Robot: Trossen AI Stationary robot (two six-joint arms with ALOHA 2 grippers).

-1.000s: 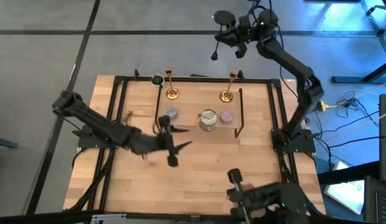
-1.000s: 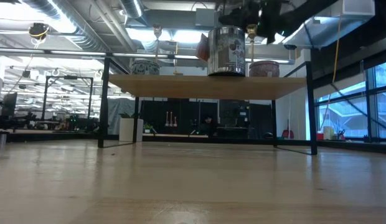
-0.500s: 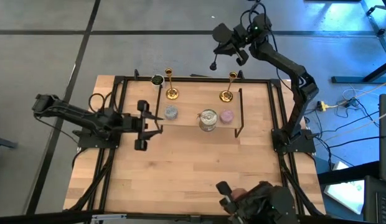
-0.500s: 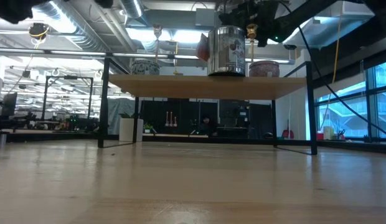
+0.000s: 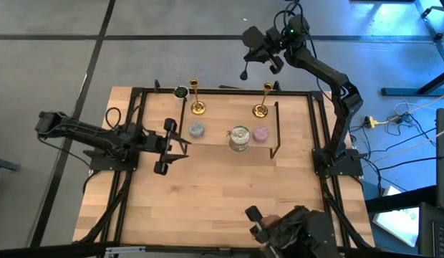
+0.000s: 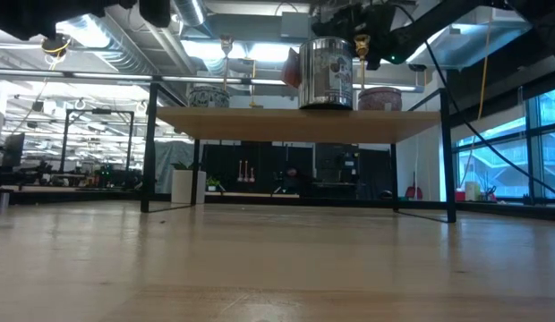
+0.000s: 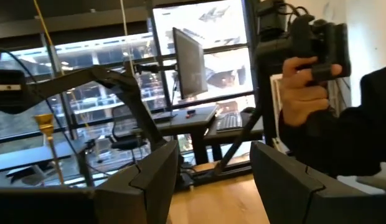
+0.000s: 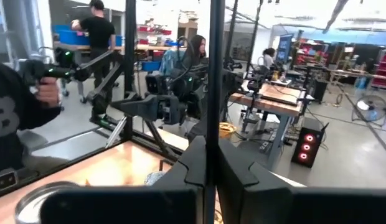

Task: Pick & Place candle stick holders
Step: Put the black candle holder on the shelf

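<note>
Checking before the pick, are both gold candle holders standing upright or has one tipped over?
Both upright. In the high view the left candle holder and the right candle holder each stand on their round bases, stems rising.

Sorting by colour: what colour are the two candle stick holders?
Shiny gold candle stick holders, clearest in the high view.

- Setting: a robotics laboratory in an open industrial hall
- Wooden work surface [image 5: 222,193] fenced by a black metal frame [image 5: 140,92], set on a grey floor [image 5: 172,50] marked with dark lines
- Two dark robot arms bolted at the surface's sides, trailing loose cables [image 5: 415,147]
- Ceiling of exposed silver ducts [image 6: 107,45] and strip lights
- Rows of benches carrying further arms [image 8: 149,106] and monitors, with a computer tower [image 8: 307,146] on the floor beside one
- People [image 8: 96,31] standing among the stations; one hand [image 7: 305,90] grips a black control handle
- Large windows [image 7: 205,50] along one wall
</note>
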